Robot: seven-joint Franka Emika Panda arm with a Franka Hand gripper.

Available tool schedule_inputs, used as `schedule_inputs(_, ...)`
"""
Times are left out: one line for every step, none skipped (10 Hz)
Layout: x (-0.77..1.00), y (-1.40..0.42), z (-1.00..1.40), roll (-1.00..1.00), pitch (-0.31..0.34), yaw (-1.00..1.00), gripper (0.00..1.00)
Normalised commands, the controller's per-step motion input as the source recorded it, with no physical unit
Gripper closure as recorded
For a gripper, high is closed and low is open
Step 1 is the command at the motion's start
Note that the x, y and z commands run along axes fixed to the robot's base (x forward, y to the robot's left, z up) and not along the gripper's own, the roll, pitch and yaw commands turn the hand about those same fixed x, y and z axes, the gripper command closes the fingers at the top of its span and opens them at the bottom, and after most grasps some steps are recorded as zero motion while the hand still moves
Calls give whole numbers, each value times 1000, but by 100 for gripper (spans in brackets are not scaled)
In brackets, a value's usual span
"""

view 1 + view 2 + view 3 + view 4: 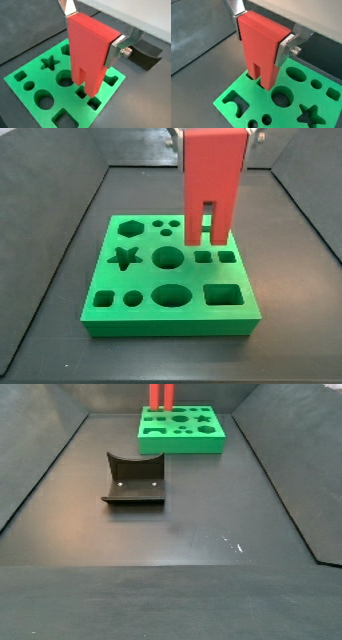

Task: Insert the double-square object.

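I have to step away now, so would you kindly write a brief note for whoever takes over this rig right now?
Gripper: shut on the double-square object, holding its solid upper part upright, prongs down, above the green board.
Double-square object: prong tips are still above the board's top at the two small square holes beside its edge; in a side view they are not yet entering.
Dark fixture: standing on the floor, apart from the board, not involved.
Done: piece picked up and brought to the board.
Left: confirm prong alignment with the two square holes, push down until seated, open the gripper, retreat.
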Motion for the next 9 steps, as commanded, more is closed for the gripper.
schedule_inputs(671,0,-106,373,274,200,100)
schedule_inputs(637,0,-100,377,283,209,100)
schedule_inputs(651,-11,-120,359,289,203,100)
schedule_inputs(700,-151,-166,244,299,163,100)
schedule_inputs(863,-286,-83,46,220,77,100)
schedule_inputs(1000,-311,-46,-13,50,34,100)
schedule_inputs(1000,-303,-40,0,43,29,100)
schedule_inputs(1000,-169,-9,17,130,26,100)
schedule_inputs(514,131,0,9,226,0,100)
